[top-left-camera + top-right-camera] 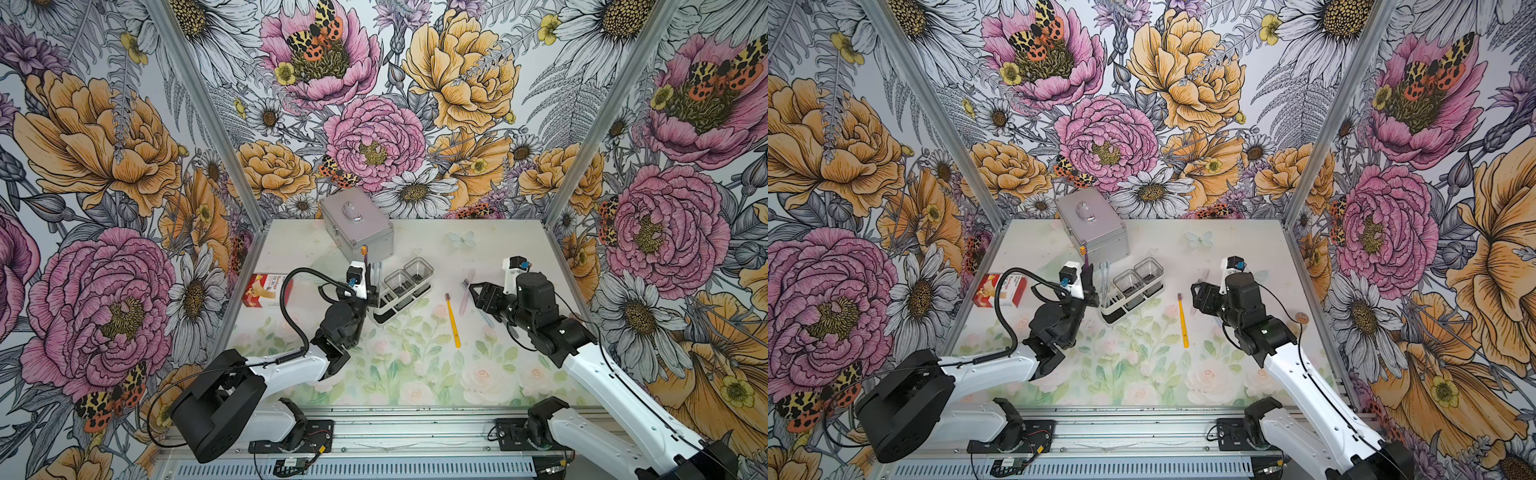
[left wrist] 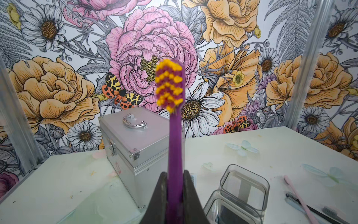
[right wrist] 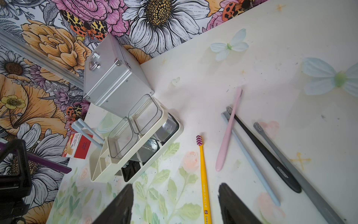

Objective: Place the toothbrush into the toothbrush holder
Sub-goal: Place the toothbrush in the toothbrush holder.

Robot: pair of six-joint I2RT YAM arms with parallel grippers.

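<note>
Floral table [image 1: 415, 374]: five toothbrushes [image 3: 203, 174] lying; left gripper [image 2: 175, 173] clamps purple toothbrush [image 2: 175, 139]; right gripper [image 3: 176, 185] apart.

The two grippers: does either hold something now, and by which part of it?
The left gripper is shut on the purple toothbrush, holding it by the handle, bristles upward. The right gripper is open and holds nothing.

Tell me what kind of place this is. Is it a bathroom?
Probably not a real bathroom: more a robot practice booth. Flowery wall panels box in a table, a left arm and a right arm stand at its edge, and toothbrushes lie beside a toothbrush holder.
</note>
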